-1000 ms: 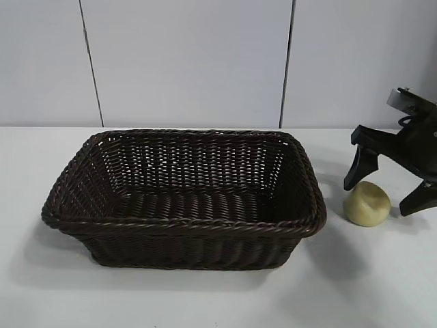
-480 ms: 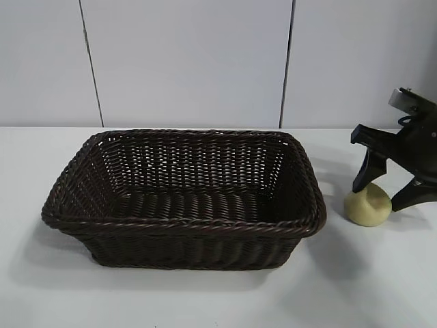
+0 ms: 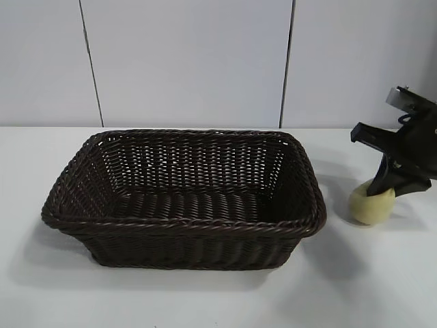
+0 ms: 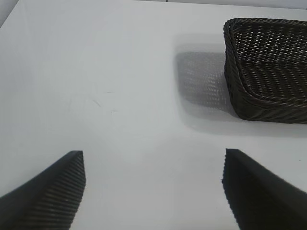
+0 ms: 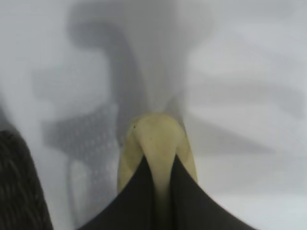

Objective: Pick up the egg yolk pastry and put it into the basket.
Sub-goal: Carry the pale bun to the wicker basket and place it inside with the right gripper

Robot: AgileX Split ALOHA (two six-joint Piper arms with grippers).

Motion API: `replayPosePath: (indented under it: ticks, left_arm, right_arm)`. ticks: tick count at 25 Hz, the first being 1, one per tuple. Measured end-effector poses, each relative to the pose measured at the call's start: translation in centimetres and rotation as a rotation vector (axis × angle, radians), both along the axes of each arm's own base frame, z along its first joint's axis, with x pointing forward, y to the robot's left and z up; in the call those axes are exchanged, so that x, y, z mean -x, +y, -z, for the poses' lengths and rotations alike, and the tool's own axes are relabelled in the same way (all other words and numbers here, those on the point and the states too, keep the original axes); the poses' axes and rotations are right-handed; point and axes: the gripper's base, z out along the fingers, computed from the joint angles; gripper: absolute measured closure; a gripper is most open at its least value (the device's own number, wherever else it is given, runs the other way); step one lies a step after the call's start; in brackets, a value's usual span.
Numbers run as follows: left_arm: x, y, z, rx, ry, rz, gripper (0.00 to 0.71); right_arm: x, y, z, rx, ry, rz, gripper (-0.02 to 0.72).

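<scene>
The right gripper point(image 5: 162, 184) pinches the egg yolk pastry point(image 5: 158, 136), its two dark fingers point(image 5: 129, 201) pressed into the pale dough from either side (the pastry bulges up between them). The white table point(image 5: 240, 72) lies behind, and the basket point(image 5: 19, 187) shows at one edge.

The right gripper point(image 3: 386, 188) is seen as matte black, built of angular, flat-sided parts, with a pale grey block at its upper end. In the right wrist view its fingers point(image 5: 136, 201) are shown as two dark wedges that taper to narrow tips. The left gripper point(image 4: 153, 189) is also black; its fingers point(image 4: 50, 191) are shown as broad, blunt wedges. No markings can be made out on either.
</scene>
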Motion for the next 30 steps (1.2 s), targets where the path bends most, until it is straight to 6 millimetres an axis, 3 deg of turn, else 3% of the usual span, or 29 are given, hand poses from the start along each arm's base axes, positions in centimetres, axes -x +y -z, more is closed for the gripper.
replayPosePath:
  ticks: [4,7,10,15,24,30]
  left_arm:
    - [0.0,0.0,0.0,0.000,0.000,0.000,0.139]
    - [0.0,0.0,0.0,0.000,0.000,0.000,0.139]
    - [0.0,0.0,0.0,0.000,0.000,0.000,0.139]
    - [0.0,0.0,0.0,0.000,0.000,0.000,0.139]
    - [0.0,0.0,0.0,0.000,0.000,0.000,0.139]
    - [0.0,0.0,0.0,0.000,0.000,0.000,0.139]
  right_arm:
    - [1.6,0.3,-3.5,-0.005,-0.078,-0.023,0.680]
    - [2.3,1.0,-4.6,-0.007,-0.100,-0.053,0.680]
    - [2.5,3.0,-4.7,-0.014,-0.100,-0.116,0.680]
    - [3.2,8.1,-4.9,-0.047,-0.130,-0.242,0.680]
    - [5.2,16.2,-5.8,-0.082,-0.301,-0.384,0.680]
    - [4.5,19.0,-3.2,-0.091,-0.295,-0.354,0.680]
